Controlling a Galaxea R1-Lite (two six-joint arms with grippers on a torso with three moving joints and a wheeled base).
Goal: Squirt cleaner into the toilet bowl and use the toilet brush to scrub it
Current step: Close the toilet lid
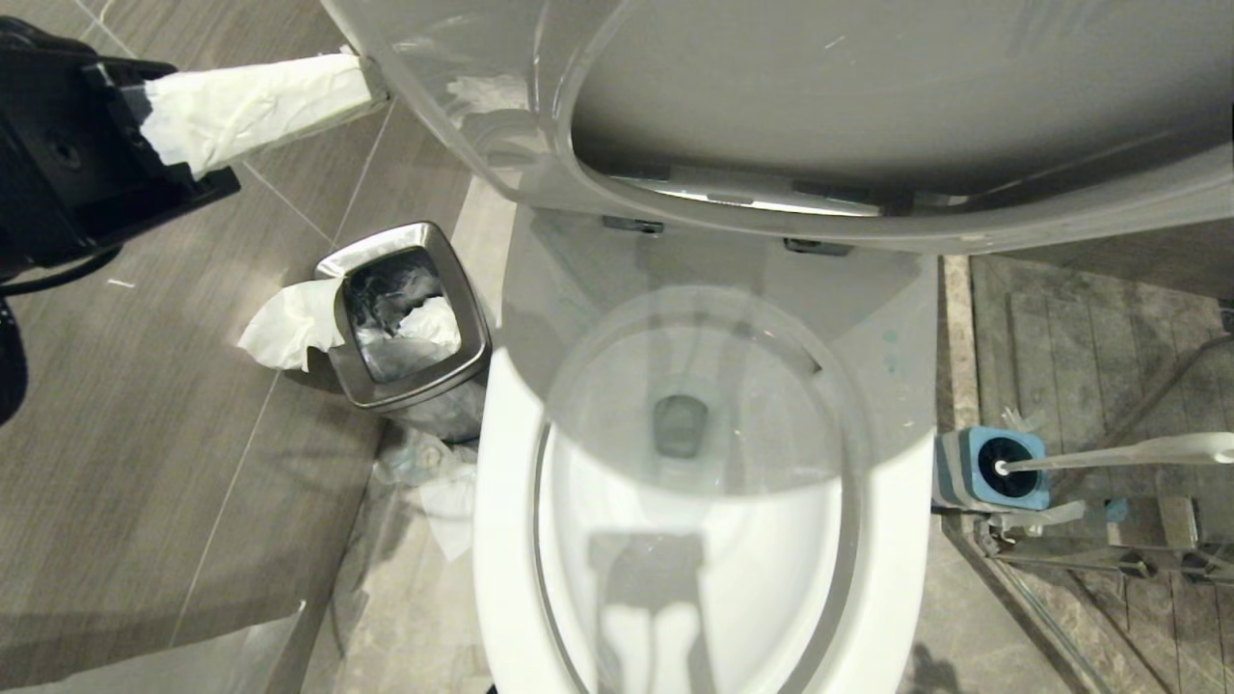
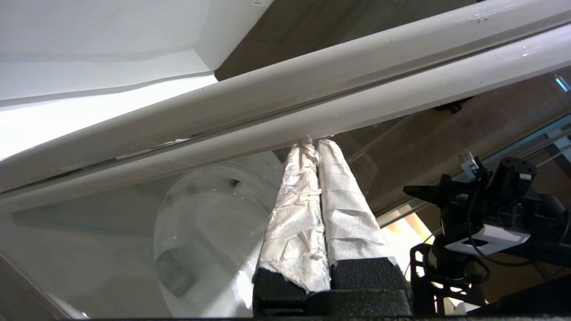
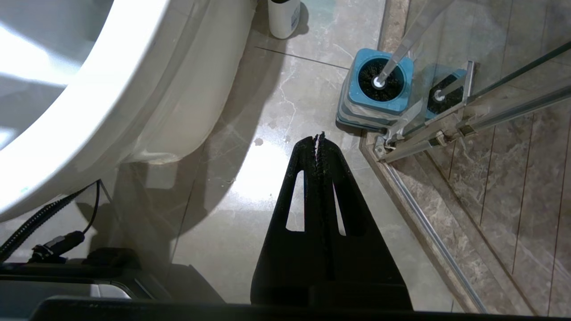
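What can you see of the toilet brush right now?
The toilet brush stands parked in its square blue-topped holder on the floor beside the toilet bowl, at the glass shower partition. Its black bristle head sits sunk in the holder; the straight pale handle rises out of it, leaning slightly. Nothing grips it: the right gripper hangs shut above the floor, short of it.

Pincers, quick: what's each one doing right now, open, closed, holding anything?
Left pincer: closed, paper-wrapped tips against the raised white toilet seat's edge, holding nothing.
Right pincer: closed, empty, above the floor near the blue-topped brush holder.
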